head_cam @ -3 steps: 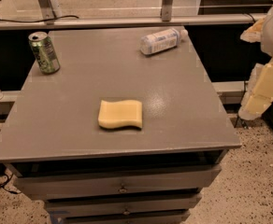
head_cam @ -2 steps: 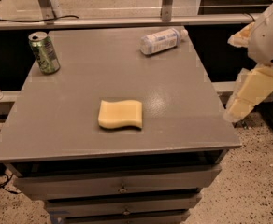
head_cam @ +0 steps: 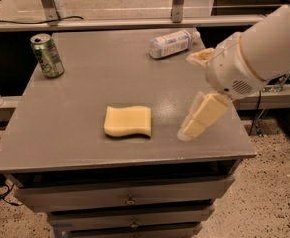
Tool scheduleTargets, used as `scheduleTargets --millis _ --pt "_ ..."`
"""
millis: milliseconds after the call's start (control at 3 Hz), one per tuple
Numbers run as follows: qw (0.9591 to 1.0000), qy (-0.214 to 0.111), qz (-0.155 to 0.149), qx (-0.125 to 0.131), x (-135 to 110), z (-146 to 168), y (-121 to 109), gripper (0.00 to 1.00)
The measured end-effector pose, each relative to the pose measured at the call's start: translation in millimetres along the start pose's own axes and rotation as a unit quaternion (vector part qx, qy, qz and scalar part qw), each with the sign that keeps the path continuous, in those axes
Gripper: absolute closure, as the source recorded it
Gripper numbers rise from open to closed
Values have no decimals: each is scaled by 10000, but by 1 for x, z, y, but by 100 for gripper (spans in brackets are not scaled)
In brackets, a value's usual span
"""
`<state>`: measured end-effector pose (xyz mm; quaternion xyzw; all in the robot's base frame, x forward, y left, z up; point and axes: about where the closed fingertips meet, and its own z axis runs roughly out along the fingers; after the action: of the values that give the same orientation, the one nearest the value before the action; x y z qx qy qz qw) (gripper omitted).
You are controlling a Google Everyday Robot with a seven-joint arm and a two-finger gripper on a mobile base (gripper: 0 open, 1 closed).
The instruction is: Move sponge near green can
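The pale yellow sponge (head_cam: 128,121) lies flat on the grey table (head_cam: 60,138), a little front of centre. The green can (head_cam: 46,55) stands upright at the table's far left corner, well apart from the sponge. My gripper (head_cam: 194,89) hangs over the right part of the table, to the right of the sponge and above it. Its two pale yellow fingers (head_cam: 202,115) are spread apart and hold nothing. The white arm reaches in from the right edge of the view.
A clear plastic bottle (head_cam: 171,43) with a white label lies on its side at the table's far right. Drawers (head_cam: 130,200) run under the table's front edge. A metal rail (head_cam: 135,23) runs behind the table. Speckled floor lies to the right.
My arm has swung in from the right edge, and the gripper now hangs over the table's right side, closer to the sponge. Sponge, can and bottle have not moved.
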<state>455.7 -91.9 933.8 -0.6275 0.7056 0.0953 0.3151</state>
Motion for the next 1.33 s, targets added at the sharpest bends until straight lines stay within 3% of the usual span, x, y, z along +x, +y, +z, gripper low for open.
scheduleTargets --millis 667,1000,1333 --pt "9999 -142 -13 26 -10 1 1 0" --pt "9991 -311 241 153 -5 10 3 0" --pt "9948 -608 759 317 1 42 1 0"
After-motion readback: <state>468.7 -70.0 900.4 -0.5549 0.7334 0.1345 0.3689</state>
